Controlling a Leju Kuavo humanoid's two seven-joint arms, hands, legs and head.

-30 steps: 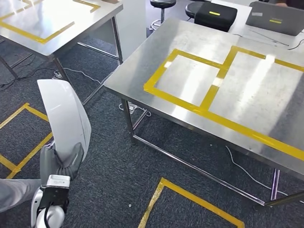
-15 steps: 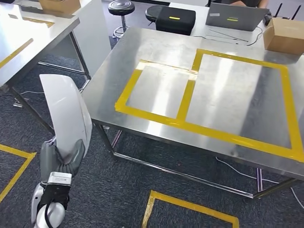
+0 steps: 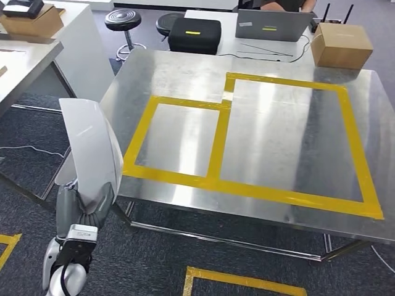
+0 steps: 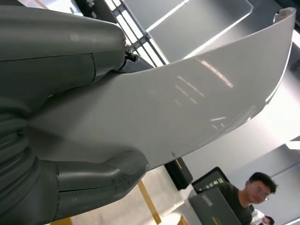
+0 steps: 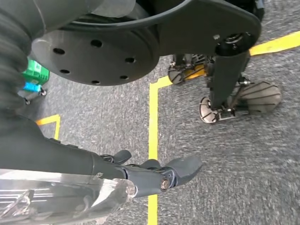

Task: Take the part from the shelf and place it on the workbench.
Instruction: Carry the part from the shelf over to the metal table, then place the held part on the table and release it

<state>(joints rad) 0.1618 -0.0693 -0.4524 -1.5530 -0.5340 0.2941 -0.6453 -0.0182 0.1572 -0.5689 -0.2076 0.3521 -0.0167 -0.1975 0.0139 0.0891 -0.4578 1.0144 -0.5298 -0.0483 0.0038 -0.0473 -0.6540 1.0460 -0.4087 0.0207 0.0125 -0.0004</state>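
A large white curved part (image 3: pixel 91 154) stands upright at the lower left of the head view, and my left hand (image 3: pixel 79 209) grips its lower end. In the left wrist view the part (image 4: pixel 194 103) arcs away from the hand, clamped between the grey thumb (image 4: pixel 102 180) and the fingers (image 4: pixel 60 37). The steel workbench (image 3: pixel 279 129), marked with yellow tape rectangles, lies just ahead and to the right of the part. My right hand (image 5: pixel 106 173) hangs over the carpet, holding nothing, with its fingers (image 5: pixel 169 171) stretched out.
A cardboard box (image 3: pixel 340 44) sits on the white desk just beyond the workbench's far right corner. Behind it are a black case (image 3: pixel 194 34), a laptop (image 3: pixel 269 24) and a stool (image 3: pixel 122 20). Another table (image 3: pixel 18 68) stands at the left. A person (image 4: pixel 260 187) sits beyond the bench. Yellow tape (image 3: pixel 242 279) marks the floor.
The camera has swung, so the workbench now lies squarer and more central in the head view. My left hand still holds the white part in the same way.
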